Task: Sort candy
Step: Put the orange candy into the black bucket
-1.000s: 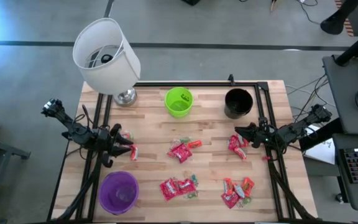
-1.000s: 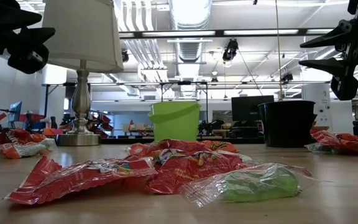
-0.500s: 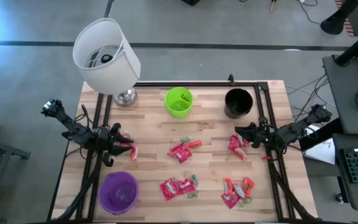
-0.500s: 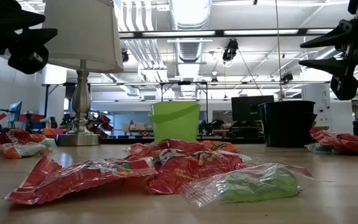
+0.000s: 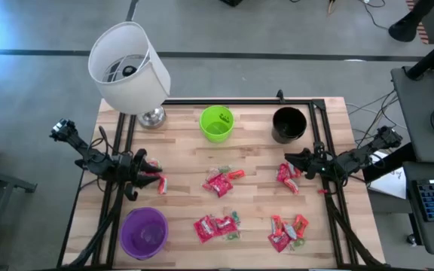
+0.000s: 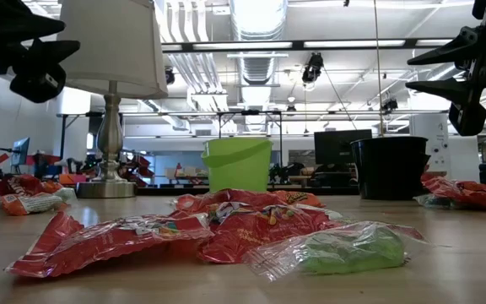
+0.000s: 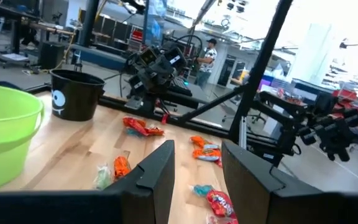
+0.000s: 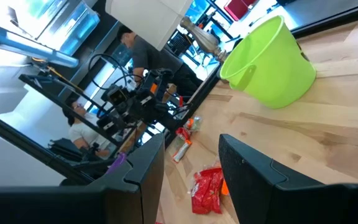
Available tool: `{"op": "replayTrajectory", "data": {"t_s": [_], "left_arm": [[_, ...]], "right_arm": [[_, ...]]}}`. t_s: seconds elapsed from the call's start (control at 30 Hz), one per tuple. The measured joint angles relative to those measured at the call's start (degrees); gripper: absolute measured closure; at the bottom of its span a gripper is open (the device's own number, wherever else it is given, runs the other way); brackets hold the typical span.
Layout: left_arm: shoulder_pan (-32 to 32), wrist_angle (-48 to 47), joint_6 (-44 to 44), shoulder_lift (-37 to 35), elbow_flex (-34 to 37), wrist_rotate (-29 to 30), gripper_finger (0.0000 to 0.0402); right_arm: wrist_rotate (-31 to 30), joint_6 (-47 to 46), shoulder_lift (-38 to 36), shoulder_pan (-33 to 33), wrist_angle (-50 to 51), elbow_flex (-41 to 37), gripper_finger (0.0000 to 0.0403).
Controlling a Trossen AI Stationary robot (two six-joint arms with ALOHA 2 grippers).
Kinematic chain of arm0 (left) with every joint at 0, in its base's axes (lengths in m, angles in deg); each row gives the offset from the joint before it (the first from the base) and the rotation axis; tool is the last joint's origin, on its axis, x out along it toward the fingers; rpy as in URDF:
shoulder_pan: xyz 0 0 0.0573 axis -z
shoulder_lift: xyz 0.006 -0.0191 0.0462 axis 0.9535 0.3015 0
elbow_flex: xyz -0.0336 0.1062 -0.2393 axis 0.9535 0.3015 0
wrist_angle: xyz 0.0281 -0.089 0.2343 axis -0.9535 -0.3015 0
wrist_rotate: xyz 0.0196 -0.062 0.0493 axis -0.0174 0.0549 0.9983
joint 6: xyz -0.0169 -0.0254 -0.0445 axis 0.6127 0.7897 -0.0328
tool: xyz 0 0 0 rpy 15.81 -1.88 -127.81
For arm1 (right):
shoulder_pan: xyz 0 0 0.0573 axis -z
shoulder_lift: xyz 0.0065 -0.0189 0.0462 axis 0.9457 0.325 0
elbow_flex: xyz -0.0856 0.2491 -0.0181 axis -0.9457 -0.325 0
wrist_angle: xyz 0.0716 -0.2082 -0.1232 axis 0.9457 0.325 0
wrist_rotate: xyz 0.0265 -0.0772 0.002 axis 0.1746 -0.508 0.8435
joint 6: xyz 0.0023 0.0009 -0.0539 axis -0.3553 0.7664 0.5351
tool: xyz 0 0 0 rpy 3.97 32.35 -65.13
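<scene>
Candy (image 5: pixel 221 182) lies in loose clusters across the tabletop's (image 5: pixel 255 162) centre and lower half. Both tools are empty, fingers apart: left tool (image 5: pixel 151 175) at left, right tool (image 5: pixel 291 159) at right; best lower squarely over one packet

the table (image 5: pixel 255 199) is pale wood strips, smooth with a soft sheen. the candy (image 6: pixel 251 228) sits in glossy, crinkled plastic wrappers. green cup (image 5: pixel 216 123), black cup (image 5: pixel 289 124) and purple cup (image 5: pixel 144 232) look like smooth plastic. the lamp (image 5: pixel 129 68) has a matt cloth shade and shiny metal base.
</scene>
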Motion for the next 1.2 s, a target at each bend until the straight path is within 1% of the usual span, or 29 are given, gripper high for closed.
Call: {"op": "replayTrajectory", "data": {"t_s": [0.07, 0.13, 0.27, 0.37, 0.5, 0.6, 0.7, 0.87, 0.9, 0.97, 1.07, 1.13, 1.2], "left_arm": [[0.00, 0.06, 1.00, 0.00, 0.00, 1.54, 0.0287], [-0.04, 0.60, 1.27, 0.00, 0.00, 1.74, 0.0287], [-0.09, 4.70, 1.47, 0.00, 0.00, 2.75, 0.0287], [-0.11, 8.26, 1.36, -0.02, -0.09, 4.46, 0.0287], [-0.09, 7.38, -0.18, 0.29, -2.71, 4.60, 0.0287], [-0.09, 6.28, -2.83, 1.70, -5.76, 4.13, 0.0287], [-0.09, 2.96, -4.07, 4.10, -9.93, 3.85, 0.0287], [-0.09, -5.67, -4.17, 10.19, -18.27, 3.83, 0.0287], [-0.09, -7.13, -4.15, 11.56, -20.11, 3.83, 0.0287], [-0.09, -10.88, -4.15, 14.28, -24.05, 3.81, 0.0287], [-0.09, -17.34, -4.14, 18.12, -30.11, 3.77, 0.0287], [-0.09, -21.16, -4.17, 20.41, -33.92, 4.05, 0.0287], [-0.07, -25.70, -4.05, 22.53, -37.55, 6.15, 0.0287]], "right_arm": [[0.00, -0.47, 0.00, 0.01, 0.00, 0.00, 0.0257], [0.02, -3.03, 0.00, 0.00, -0.04, 0.00, 0.0257], [0.34, -6.17, -0.02, 0.01, -0.52, 0.00, 0.0257], [0.53, -5.94, -0.02, 0.00, -0.82, 0.00, 0.0257], [0.52, -4.44, -0.04, -0.01, -1.64, 0.00, 0.0257], [0.54, -1.55, -0.04, -0.02, -4.23, 0.00, 0.0257], [1.00, 4.17, -0.04, 0.01, -9.70, 0.00, 0.0257], [5.63, 14.46, -0.02, -0.02, -21.53, 0.07, 0.0257], [6.66, 16.09, -0.02, 0.01, -22.34, 0.32, 0.0257], [7.92, 18.93, 0.37, -0.02, -21.90, 2.10, 0.0257], [8.09, 23.38, 1.74, -0.02, -19.70, 6.24, 0.0257], [8.51, 25.74, 3.24, -0.01, -15.83, 9.67, 0.0257], [9.66, 26.93, 5.19, -0.02, -11.59, 13.73, 0.0257]]}}
